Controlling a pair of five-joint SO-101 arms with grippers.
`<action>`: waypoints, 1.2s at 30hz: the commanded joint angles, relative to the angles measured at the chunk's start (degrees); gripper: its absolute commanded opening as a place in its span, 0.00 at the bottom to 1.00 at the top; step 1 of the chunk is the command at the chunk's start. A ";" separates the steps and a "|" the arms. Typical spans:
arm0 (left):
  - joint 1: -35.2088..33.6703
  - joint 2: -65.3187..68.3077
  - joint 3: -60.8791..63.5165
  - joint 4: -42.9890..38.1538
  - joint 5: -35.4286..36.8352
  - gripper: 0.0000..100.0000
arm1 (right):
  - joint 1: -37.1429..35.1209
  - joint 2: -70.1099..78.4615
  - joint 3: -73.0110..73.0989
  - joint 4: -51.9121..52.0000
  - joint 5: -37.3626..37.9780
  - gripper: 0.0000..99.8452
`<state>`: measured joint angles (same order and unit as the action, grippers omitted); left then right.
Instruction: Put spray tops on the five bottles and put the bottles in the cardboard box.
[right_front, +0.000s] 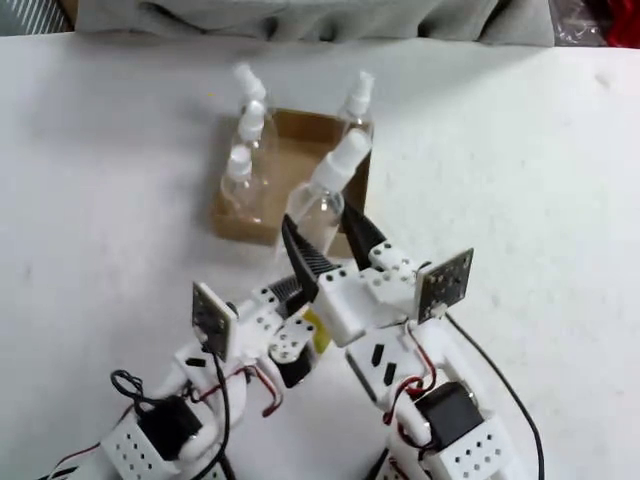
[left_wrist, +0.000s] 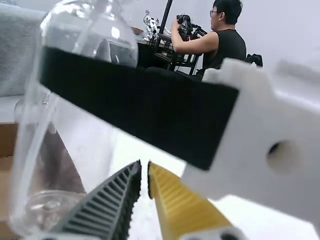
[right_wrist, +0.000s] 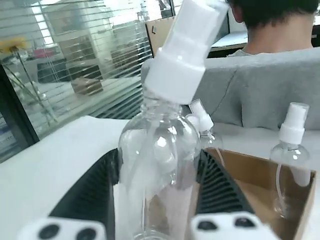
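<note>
Looking down from the high view, the right gripper (right_front: 332, 245) clasps a clear plastic bottle with white spray top (right_front: 325, 190) at the near edge of the brown cardboard box (right_front: 300, 128). Left wrist view: the left gripper (left_wrist: 144, 175) has its fingers pressed together. Right wrist view: the bottle sits between black jaws.

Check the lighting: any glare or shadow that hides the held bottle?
High view: even light, only soft shadows on the white table. Left wrist view: bright highlights on the clear plastic spray-top bottle, crossed by a black finger of the right gripper. Right wrist view: bright window blinds behind; reflections streak the bottle.
</note>
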<state>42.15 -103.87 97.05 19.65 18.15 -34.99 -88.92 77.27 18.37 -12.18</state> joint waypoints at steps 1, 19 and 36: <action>-0.48 -0.48 0.00 -0.26 -0.70 0.02 | -0.22 -0.84 -3.69 3.21 2.73 0.02; -2.24 -0.48 0.00 2.64 -0.79 0.02 | 2.95 -0.66 -4.92 4.00 3.16 0.02; -4.09 -0.84 -20.75 45.36 -15.65 0.02 | 9.10 14.37 -3.96 -10.77 3.16 0.02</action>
<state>40.31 -103.87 84.84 52.00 6.11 -28.40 -81.27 76.04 13.89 -9.36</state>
